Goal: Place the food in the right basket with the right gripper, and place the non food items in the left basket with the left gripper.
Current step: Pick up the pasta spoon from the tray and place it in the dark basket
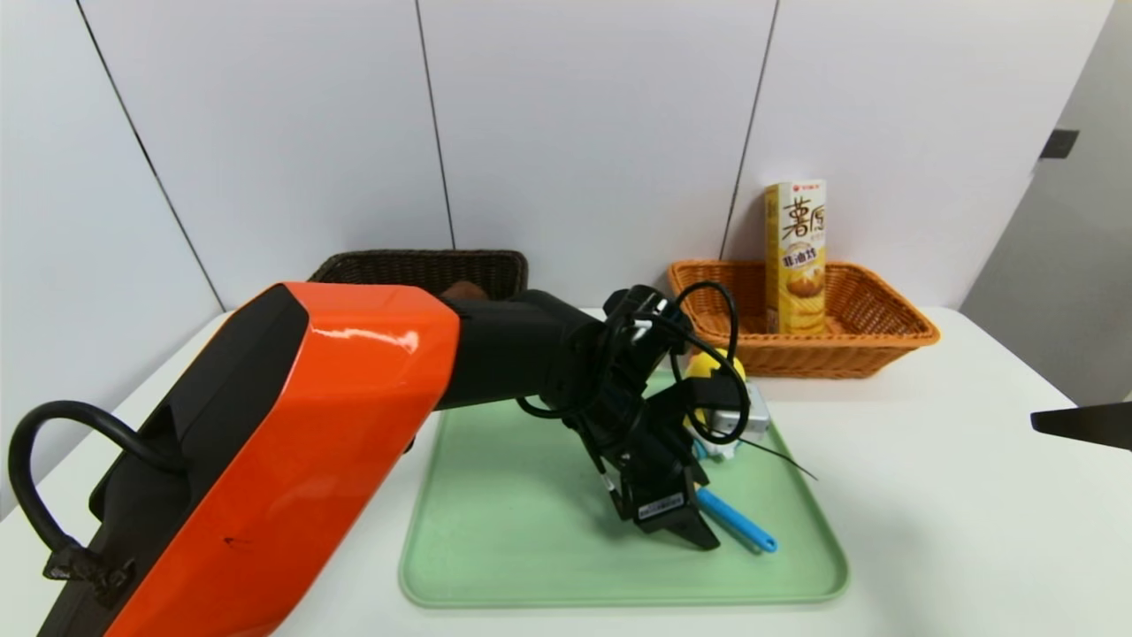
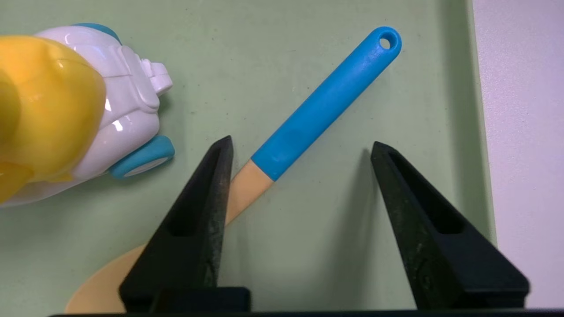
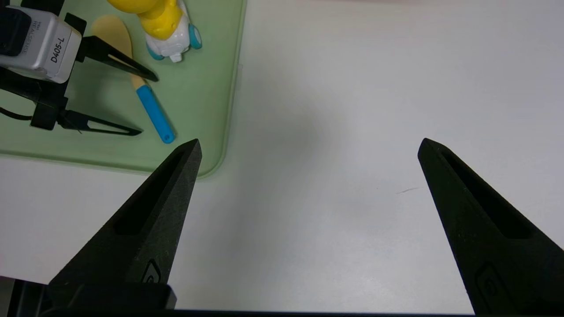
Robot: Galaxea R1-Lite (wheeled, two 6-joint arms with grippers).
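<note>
Black pointed fingers of the left gripper (image 2: 299, 152) straddle the spatula (image 2: 308, 119) on the green tray (image 1: 531, 566), spread apart, one finger (image 2: 207, 198) touching the pale wooden neck, the other clear of it; nothing pinched. One spatula, smooth blue handle, flat wooden blade. One glossy yellow duck toy (image 2: 53, 110) with white base and blue wheels sits just beside it, on the far side. Right gripper (image 3: 308, 149) hangs spread wide over bare white table (image 3: 352, 110), right of the tray. Two woven baskets at the back: dark brown basket (image 1: 424, 265) far left, orange basket (image 1: 875, 327) far right with one tall snack carton (image 1: 796, 257) standing inside
</note>
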